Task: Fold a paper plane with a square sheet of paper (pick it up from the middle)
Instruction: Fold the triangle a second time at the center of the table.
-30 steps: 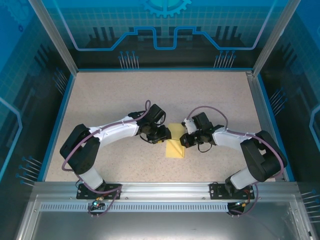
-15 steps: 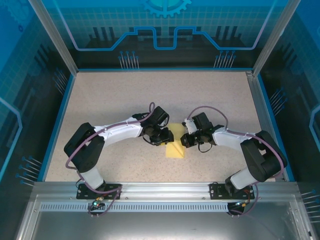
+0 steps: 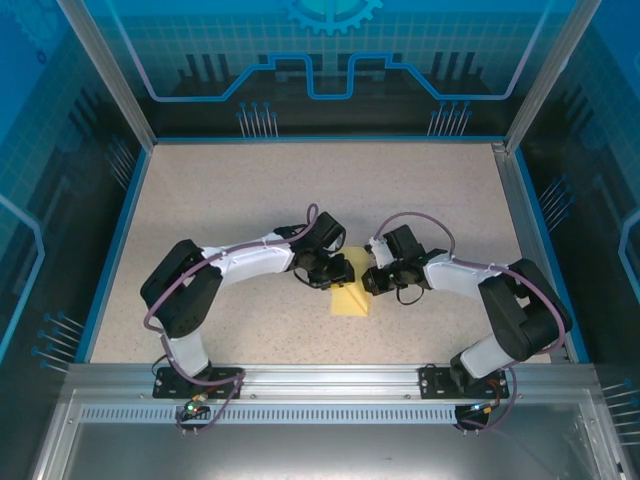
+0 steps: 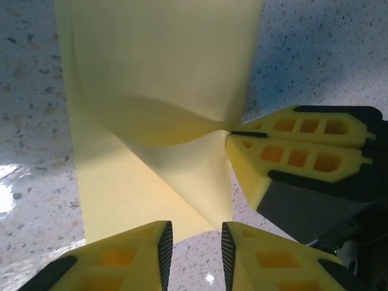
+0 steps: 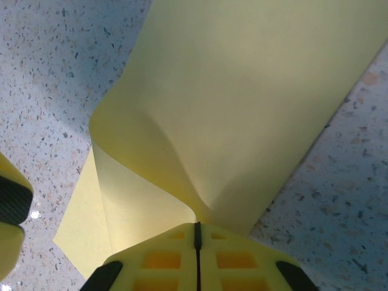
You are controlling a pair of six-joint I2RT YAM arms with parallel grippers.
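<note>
Right end effector (image 5: 196, 228): yellow pads pressed together, pinching one corner of the top layer of the thin pale-yellow square sheet of paper (image 5: 242, 91), already folded in half. The pinched corner is raised and curls over the rest of the sheet, which lies flat underneath. The left wrist view shows the same grip (image 4: 233, 133).

Left end effector (image 4: 193, 235): pads spread a little, with nothing seen between them. It hovers just beside a corner of the flat lower layer. Whether it touches the paper cannot be told.

Position: the sheet (image 3: 350, 300) lies near the middle of the speckled beige tabletop (image 3: 250, 190), somewhat toward the near edge. It sits between the two end effectors (image 3: 335, 272) (image 3: 368, 280), which face each other across it.

Step in hand (judgement): a later fold, the sheet being already folded in half: carrying the raised corner of the top layer over diagonally.

Notes for doing it well:
- Keep the right pinch firm but shallow; thin paper tears or dents if dragged.
- Use the left end effector to pin the flat layer, since the sheet would likely slide on this smooth surface.
- Move the raised corner low and diagonally across, so the curl rolls rather than buckles.
- Line up edge on edge before any pressing; a skewed crease would spoil the dart's nose.
- Press the crease only once aligned.
</note>
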